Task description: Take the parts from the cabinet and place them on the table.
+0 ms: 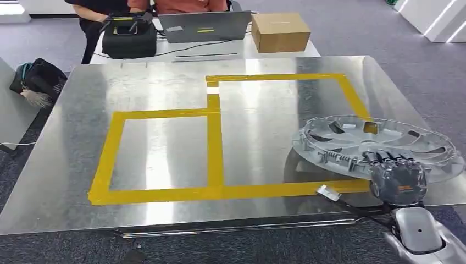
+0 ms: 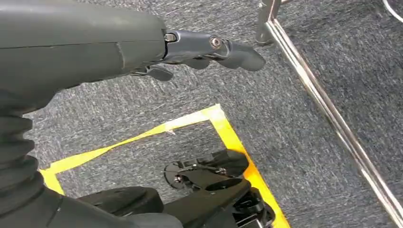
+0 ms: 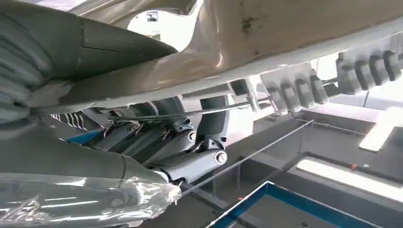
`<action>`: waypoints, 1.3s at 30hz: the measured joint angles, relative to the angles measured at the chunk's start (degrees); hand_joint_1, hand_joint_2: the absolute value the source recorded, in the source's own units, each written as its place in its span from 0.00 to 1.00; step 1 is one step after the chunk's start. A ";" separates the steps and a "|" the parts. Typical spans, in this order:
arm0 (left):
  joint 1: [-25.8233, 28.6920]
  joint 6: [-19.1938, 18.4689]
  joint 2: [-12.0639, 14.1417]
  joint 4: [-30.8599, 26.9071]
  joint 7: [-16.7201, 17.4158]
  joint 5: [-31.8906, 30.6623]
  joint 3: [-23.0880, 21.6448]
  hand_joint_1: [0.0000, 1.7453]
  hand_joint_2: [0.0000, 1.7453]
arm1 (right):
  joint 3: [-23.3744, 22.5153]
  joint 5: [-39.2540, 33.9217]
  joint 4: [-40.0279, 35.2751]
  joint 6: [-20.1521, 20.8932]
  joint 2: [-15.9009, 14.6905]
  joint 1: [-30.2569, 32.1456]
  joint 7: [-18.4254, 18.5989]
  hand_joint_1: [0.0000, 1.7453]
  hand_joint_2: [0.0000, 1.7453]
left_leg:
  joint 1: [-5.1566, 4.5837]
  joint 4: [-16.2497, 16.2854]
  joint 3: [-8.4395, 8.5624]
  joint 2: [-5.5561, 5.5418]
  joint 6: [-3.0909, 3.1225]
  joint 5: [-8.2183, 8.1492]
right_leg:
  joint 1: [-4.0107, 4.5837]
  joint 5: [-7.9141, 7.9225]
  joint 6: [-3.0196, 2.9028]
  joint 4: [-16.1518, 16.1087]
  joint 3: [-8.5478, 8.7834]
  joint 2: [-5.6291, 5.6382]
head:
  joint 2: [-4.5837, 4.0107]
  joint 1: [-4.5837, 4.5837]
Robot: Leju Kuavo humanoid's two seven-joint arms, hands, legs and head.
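Head view shows the right hand gripping the near rim of the round silver wheel cover — the part lies flat, extending away from the hand over the metal table — while the left hand hangs empty, fingers loosely apart.

Robot hand, dark fingers curled under the pale ribbed rim of a wheel cover.
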 joint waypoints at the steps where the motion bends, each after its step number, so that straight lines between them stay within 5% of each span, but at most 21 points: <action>1: 0.00 0.00 0.02 0.00 0.00 0.00 0.00 0.00 1.00 | 0.17 0.00 0.04 0.00 -0.02 -0.03 0.00 1.00 1.00 | 0.00 0.00 0.00 0.00 0.00 0.00 | 0.00 0.00 0.00 0.00 0.00 0.00 | 0.00 0.02; 39: 0.00 -0.04 0.11 0.00 0.00 0.00 0.24 0.00 1.00 | 1.05 0.00 0.44 0.00 -0.04 -0.39 0.02 1.00 1.00 | 0.00 0.00 0.00 0.00 0.00 0.00 | 0.00 0.00 0.00 0.00 0.00 0.00 | 0.00 0.00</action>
